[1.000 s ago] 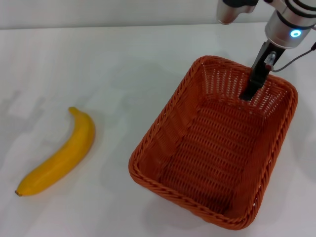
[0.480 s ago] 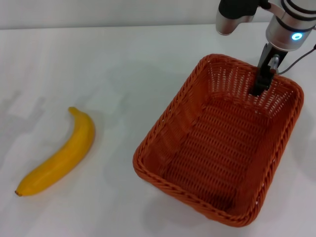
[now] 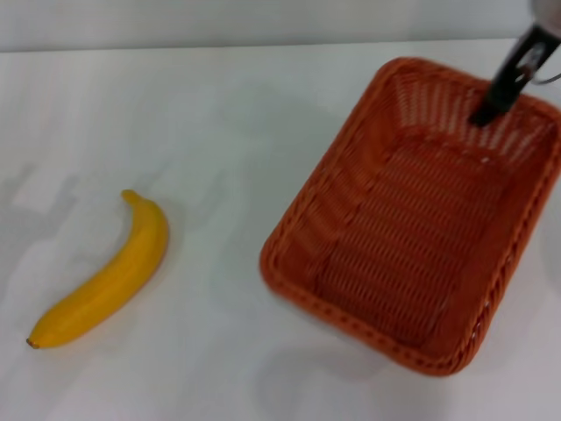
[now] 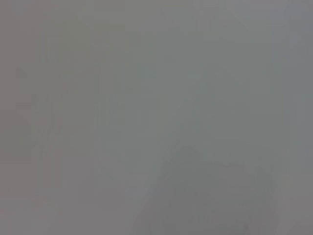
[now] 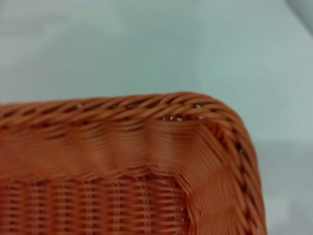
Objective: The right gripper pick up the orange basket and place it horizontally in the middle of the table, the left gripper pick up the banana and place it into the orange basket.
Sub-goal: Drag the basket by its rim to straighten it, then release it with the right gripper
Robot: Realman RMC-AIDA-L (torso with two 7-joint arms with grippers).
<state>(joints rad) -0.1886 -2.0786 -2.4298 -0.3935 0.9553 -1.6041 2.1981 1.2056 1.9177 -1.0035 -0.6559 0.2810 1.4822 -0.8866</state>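
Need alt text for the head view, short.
An orange basket sits tilted at the right of a white table, with the right gripper reaching down inside its far rim. A banana lies apart at the left, untouched; the left gripper is not in view.

The orange basket (image 3: 419, 219) now sits farther toward the back and right of the counter (image 3: 219, 114) than a second ago, its far right corner reaching the edge of the head view. The right gripper (image 3: 501, 91) has shifted with it, at the basket's far wall, its arm and blue ring gone from view.
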